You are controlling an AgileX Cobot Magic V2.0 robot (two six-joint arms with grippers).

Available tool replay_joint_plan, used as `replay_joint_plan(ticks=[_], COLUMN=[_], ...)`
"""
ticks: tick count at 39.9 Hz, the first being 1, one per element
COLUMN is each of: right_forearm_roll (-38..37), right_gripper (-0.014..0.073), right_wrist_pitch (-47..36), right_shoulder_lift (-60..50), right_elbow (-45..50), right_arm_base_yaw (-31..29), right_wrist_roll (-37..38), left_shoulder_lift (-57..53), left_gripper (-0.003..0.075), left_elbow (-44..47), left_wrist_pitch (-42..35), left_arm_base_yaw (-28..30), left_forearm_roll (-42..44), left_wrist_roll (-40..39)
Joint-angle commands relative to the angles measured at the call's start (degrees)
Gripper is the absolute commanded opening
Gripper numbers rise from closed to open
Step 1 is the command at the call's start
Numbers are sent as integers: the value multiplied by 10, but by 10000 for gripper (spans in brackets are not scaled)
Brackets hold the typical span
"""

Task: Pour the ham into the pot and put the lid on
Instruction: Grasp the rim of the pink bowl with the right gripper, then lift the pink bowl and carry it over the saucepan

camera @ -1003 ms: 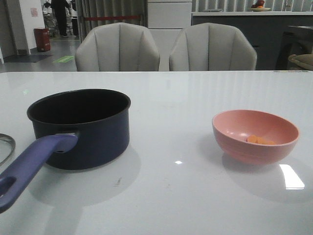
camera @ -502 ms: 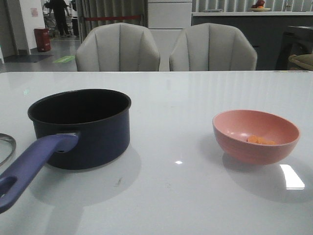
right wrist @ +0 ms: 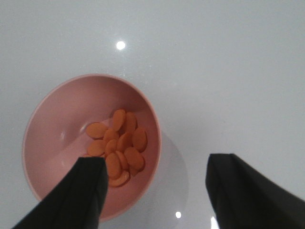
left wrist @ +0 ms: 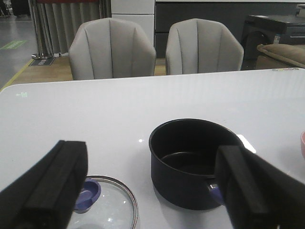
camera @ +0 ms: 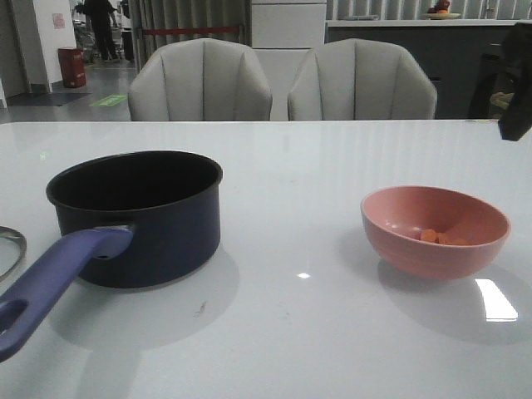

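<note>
The dark navy pot [camera: 137,218] stands at the table's left, empty, its purple-blue handle [camera: 54,278] pointing toward me. The glass lid [left wrist: 112,202] lies flat left of the pot, blue knob [left wrist: 86,194] up; only its rim [camera: 10,249] shows in the front view. The orange-pink ham [right wrist: 119,143] sits in a pink bowl [camera: 434,229] at the right. My left gripper [left wrist: 152,191] hangs open on the near side of the lid and pot, holding nothing. My right gripper [right wrist: 157,191] is open above the bowl [right wrist: 57,124], one finger over its inside, the other beyond its rim.
The table [camera: 291,166] is white and glossy. Two grey chairs [camera: 199,79] stand behind its far edge. A dark part of my right arm [camera: 517,83] shows at the upper right edge of the front view.
A dark part of my right arm has come into the front view at the upper right edge. Pot, lid and bowl have stayed in place.
</note>
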Motion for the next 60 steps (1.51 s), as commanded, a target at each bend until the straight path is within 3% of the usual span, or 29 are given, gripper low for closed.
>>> replay_joint_plan(ticks=[1, 17, 20, 26, 29, 40, 48, 60], right_forearm_roll=[4, 19, 19, 21, 21, 21, 13, -45], right_gripper=[545, 525, 444, 122, 153, 136, 136, 136], right_wrist_pitch=[3, 31, 37, 41, 40, 36, 100, 149], right_shoulder_lift=[44, 189, 204, 216, 218, 216, 204, 157], right_elbow=[-56, -120, -127, -134, -134, -135, -185, -318], right_arm_base_yaw=[-4, -4, -4, -4, -4, -4, 4, 129], right_wrist_roll=[-19, -50, -50, -50, -50, -49, -53, -47], left_shoulder_lift=[8, 8, 8, 8, 8, 8, 8, 8], left_gripper=[585, 585, 585, 585, 585, 585, 585, 585], left_elbow=[-15, -15, -15, -15, -15, -15, -15, -15], left_wrist_pitch=[-41, -41, -41, -41, -41, -41, -41, -41], left_arm_base_yaw=[-5, -5, -5, -5, -5, -5, -5, -5], left_forearm_roll=[-6, -6, -6, -6, -6, -6, -6, -6], left_wrist_roll=[-1, -1, -1, -1, -1, -1, -1, -1])
